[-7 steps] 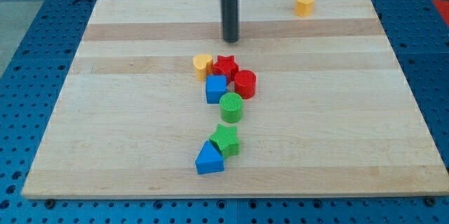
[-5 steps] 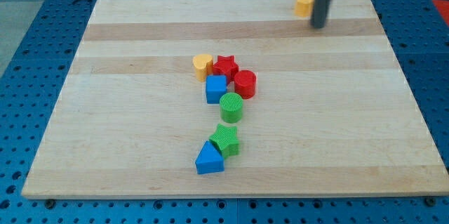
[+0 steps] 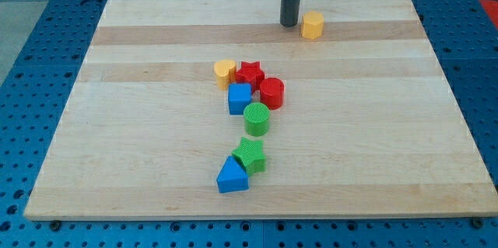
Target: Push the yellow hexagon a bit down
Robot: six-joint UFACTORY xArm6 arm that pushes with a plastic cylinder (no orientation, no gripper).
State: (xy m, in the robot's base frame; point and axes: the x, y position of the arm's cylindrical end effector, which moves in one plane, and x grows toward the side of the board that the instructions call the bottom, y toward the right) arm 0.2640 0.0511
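The yellow hexagon (image 3: 312, 25) sits on the wooden board (image 3: 389, 124) near the view's top, right of centre. My tip (image 3: 289, 24) stands just to its left, a small gap apart, at about the same height in the view. The dark rod rises straight up out of the view's top.
A cluster lies mid-board: a yellow heart (image 3: 224, 71), red star (image 3: 250, 73), red cylinder (image 3: 271, 92), blue cube (image 3: 240, 98) and green cylinder (image 3: 256, 118). Lower down are a green star (image 3: 250, 155) and a blue triangle (image 3: 232, 176).
The yellow hexagon has moved down and to the left from the top edge. My tip swung from mid-top to the hexagon's right, then to its left.
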